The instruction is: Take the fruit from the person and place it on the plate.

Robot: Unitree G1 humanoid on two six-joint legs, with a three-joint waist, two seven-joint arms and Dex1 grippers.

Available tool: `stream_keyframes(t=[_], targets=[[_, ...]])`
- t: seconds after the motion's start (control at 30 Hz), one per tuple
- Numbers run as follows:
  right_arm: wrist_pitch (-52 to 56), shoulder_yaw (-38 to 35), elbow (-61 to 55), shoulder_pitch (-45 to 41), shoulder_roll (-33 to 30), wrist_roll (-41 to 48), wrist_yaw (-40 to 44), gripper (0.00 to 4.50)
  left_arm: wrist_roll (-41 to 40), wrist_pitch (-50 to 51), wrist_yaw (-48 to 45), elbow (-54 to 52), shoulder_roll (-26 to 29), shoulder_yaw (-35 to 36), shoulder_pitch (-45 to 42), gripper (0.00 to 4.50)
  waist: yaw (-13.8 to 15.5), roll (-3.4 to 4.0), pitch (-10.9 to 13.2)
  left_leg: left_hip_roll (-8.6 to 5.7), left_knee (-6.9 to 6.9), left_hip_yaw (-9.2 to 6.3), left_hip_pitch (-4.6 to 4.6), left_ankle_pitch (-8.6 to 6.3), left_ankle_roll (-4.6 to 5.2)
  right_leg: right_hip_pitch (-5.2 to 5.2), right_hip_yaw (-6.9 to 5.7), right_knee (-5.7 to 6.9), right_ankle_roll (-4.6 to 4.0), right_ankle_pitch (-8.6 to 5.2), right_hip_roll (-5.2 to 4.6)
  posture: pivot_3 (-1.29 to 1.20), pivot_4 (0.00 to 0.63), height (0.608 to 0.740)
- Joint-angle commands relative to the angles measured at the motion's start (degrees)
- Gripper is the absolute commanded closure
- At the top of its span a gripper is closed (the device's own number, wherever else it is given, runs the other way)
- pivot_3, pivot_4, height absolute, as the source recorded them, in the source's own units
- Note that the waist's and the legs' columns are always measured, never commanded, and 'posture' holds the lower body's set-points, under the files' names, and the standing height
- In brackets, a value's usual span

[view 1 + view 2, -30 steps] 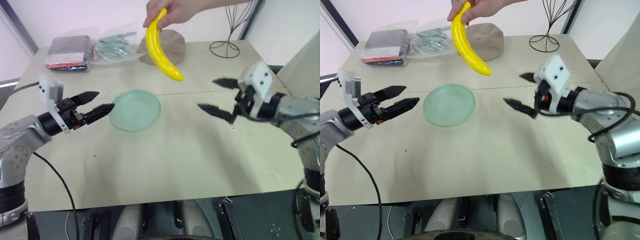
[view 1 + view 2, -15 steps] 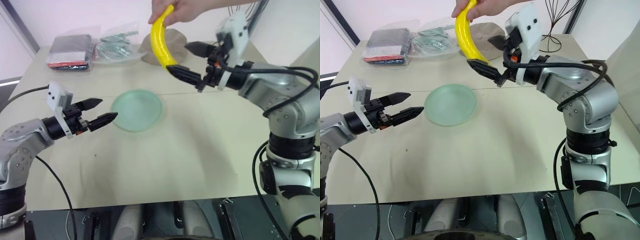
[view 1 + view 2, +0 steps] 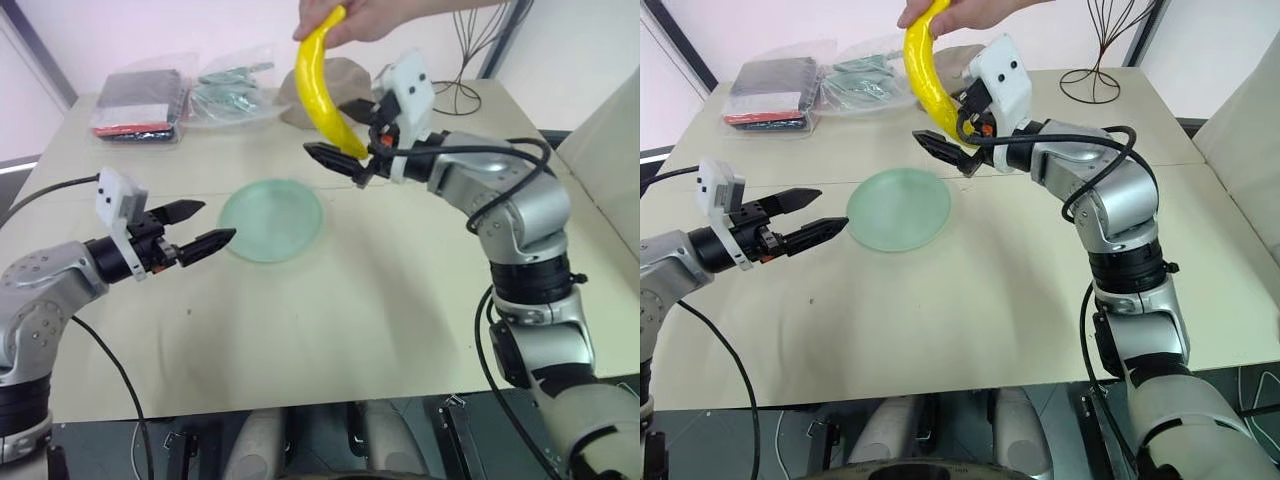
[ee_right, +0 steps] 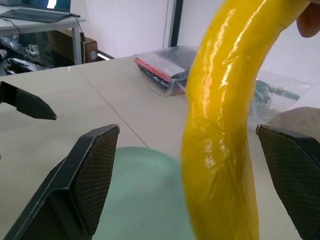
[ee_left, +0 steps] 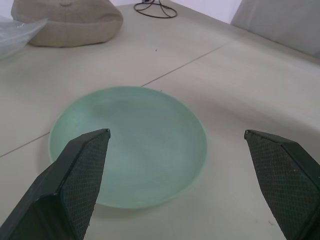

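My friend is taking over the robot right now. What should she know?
Right gripper: open, its fingers either side of the banana's lower end, not closed on it yet.
Left gripper: open, empty, beside the plate.
The person's hand holds the banana by its top, above the table.
Done: reach to the banana.
Left: close on it, let the person let go, lay it on the plate.

Tan cap (image 3: 330, 88) at twelve o'clock on the table (image 3: 380, 300), bags (image 3: 140, 100) at ten, wire stand (image 3: 455, 90) at one.
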Motion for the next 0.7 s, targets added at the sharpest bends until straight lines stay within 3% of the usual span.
stream_keyframes(t=[0.03,0.27,0.37,0.53,0.7], targets=[[-3.1,-0.1,1.2,-2.7,0.9,-2.1,0.4,0.02,0.1,-1.0,0.3,-2.6,1.1,2.3,0.5,0.0,0.0,0.0,0.0,0.0,0.0,0.0,0.0,0.0,0.0,0.0,0.0,0.0,0.0,0.0,0.0,0.0,0.15,0.74],[-4.1,-0.5,3.0,-3.4,2.3,-3.6,1.0,0.02,0.3,-1.1,0.6,-3.4,1.3,2.9,1.7,0.0,-0.1,0.01,0.0,0.0,-0.02,0.0,0.0,0.0,0.0,-0.02,0.0,0.01,0.0,0.0,0.0,0.0,0.15,0.74],[-4.3,-0.6,3.1,-3.5,2.8,-3.9,1.3,0.88,0.4,-1.0,0.6,-3.5,1.3,3.1,1.7,0.0,-0.1,0.01,0.0,0.0,-0.02,0.0,0.0,0.0,0.0,-0.02,0.0,0.01,-0.01,0.0,0.0,0.0,0.15,0.74],[-4.2,-0.8,3.4,-3.7,3.3,-4.4,1.4,3.31,0.4,-1.1,0.6,-3.5,1.4,3.2,1.9,0.0,-0.1,0.01,0.0,0.0,-0.02,0.0,0.0,0.0,0.0,-0.02,0.0,0.0,0.0,0.0,0.0,0.0,0.15,0.74],[-4.1,-0.9,3.5,-3.9,3.5,-4.7,1.3,3.31,0.5,-1.2,0.6,-3.3,1.5,3.3,1.8,0.0,-0.1,0.01,0.0,0.0,-0.02,0.0,0.0,0.0,-0.01,-0.03,0.0,0.0,-0.01,0.0,0.0,0.0,0.15,0.74]])
